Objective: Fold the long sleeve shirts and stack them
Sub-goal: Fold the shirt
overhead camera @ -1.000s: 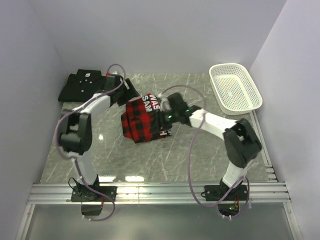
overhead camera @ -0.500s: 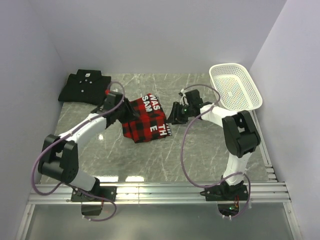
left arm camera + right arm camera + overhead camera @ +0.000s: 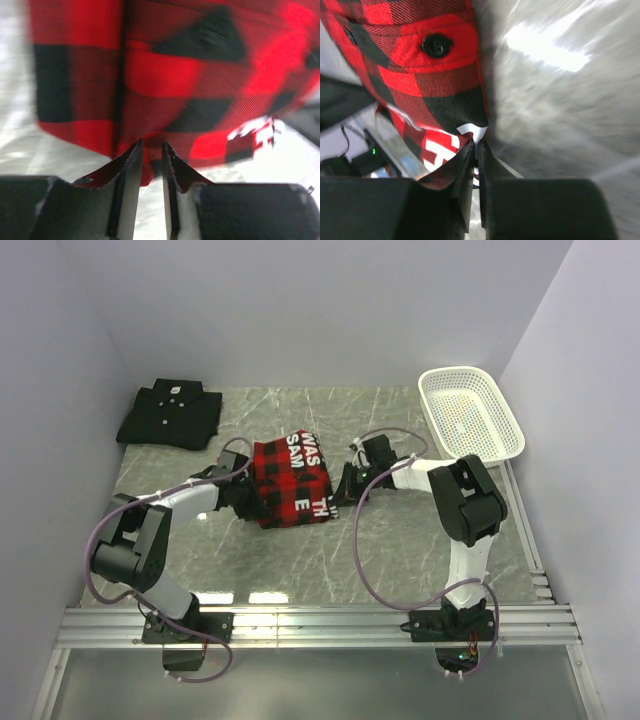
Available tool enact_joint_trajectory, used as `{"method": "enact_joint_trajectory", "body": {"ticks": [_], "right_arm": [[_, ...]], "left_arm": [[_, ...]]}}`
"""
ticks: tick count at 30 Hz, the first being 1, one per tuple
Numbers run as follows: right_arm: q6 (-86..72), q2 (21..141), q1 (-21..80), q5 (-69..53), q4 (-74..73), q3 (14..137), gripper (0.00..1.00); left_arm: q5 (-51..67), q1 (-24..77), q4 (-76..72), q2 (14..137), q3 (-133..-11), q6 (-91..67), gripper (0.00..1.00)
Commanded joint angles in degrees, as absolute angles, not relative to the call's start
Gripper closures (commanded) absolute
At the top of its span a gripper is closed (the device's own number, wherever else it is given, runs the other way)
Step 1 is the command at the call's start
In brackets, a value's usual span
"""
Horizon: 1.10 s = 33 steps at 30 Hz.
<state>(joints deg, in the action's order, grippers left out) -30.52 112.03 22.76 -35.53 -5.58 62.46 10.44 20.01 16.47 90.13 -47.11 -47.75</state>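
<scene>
Pinching the folded plaid shirt [image 3: 291, 480] at mid-frame, the right gripper clamps one cloth edge, while the left gripper [image 3: 149, 150] is still slightly open at the opposite edge. The black shirt [image 3: 170, 415] lies folded upper left and the white mesh basket [image 3: 433, 420] sits upper right, both well apart.

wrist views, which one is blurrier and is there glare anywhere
Left wrist: the plaid shirt is soft all over, the fingers sharper. Right wrist: the black button is fairly crisp, but the table is streaked, with a bright glare patch at upper right. Top external: sharp, with small light reflections on the table's near part.
</scene>
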Motion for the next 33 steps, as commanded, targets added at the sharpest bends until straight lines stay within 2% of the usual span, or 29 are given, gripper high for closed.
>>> {"method": "enact_joint_trajectory", "body": {"ticks": [1,4,7,9,10,12,13,15,18,23,28,30,33], "right_arm": [[-30.4,111.3,25.7,-39.6,-7.6,60.8,0.93],[-31.6,108.6,28.5,-40.9,-8.9,57.9,1.00],[-34.1,105.0,32.8,-40.6,-6.4,55.4,0.98],[-35.0,101.5,33.7,-38.6,-5.4,54.5,0.92],[-35.1,100.1,33.6,-36.6,-4.9,54.4,0.82],[-34.2,96.2,32.8,-33.6,-5.8,55.7,0.71],[-33.8,94.8,32.5,-32.3,-6.3,56.3,0.61],[-33.4,91.3,31.6,-29.4,-6.2,57.9,0.54],[-35.2,89.1,30.6,-27.8,-2.8,59.2,0.47],[-40.6,93.2,30.2,-29.7,9.8,61.3,0.45],[-46.6,104.3,30.1,-33.5,23.2,63.7,0.44],[-47.8,108.7,30.1,-34.5,25.8,64.6,0.44],[-48.3,113.1,30.1,-35.2,29.5,64.9,0.44]], "left_arm": [[9.8,14.8,18.6,90.7,-44.7,-46.8,0.71],[7.7,13.1,19.3,89.9,-44.4,-47.1,0.70],[8.0,13.0,19.4,89.2,-45.6,-46.5,0.67],[8.7,13.0,19.6,88.0,-46.5,-45.7,0.62],[9.5,13.0,19.7,87.4,-46.7,-45.3,0.59],[9.8,13.0,21.1,84.7,-47.5,-44.0,0.50],[9.5,13.0,21.6,83.5,-47.9,-43.5,0.47],[9.0,13.1,22.5,79.2,-48.4,-42.6,0.37],[8.9,13.3,22.5,73.6,-49.0,-42.5,0.32],[11.6,16.3,20.1,71.2,-49.1,-43.8,0.35],[18.3,17.8,16.4,78.6,-48.1,-45.0,0.42],[18.1,17.8,16.3,81.6,-47.1,-45.7,0.47],[18.2,17.0,14.2,84.2,-44.0,-46.9,0.48]]}}
